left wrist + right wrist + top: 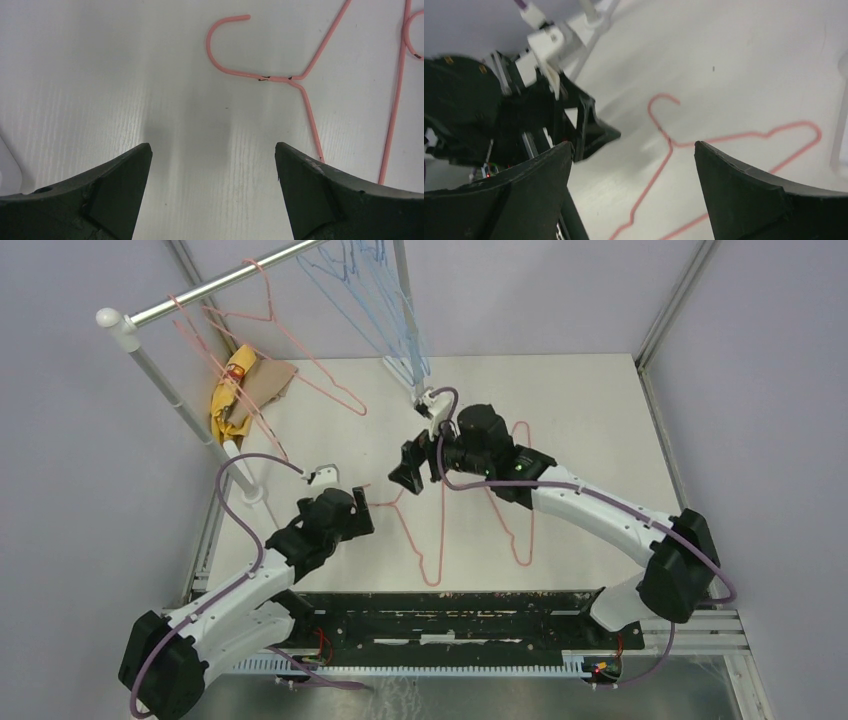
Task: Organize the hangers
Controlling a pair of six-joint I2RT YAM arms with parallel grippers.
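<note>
One pink hanger [440,550] lies flat on the white table, its hook pointing left. In the left wrist view its hook [220,50] lies just ahead of my left gripper [212,150], which is open and empty above the table [362,515]. A second pink hanger [530,530] lies to the right, partly under my right arm. My right gripper [408,468] is open and empty, held above the first hanger [664,135]. Pink hangers [300,350] hang on the rail's left part and light blue hangers [385,320] on its right part.
The silver rail [210,285] crosses the back left on white poles [180,400]. A yellow bag on brown cardboard [240,390] lies behind the left pole. The left gripper shows in the right wrist view [589,130], close to the right one.
</note>
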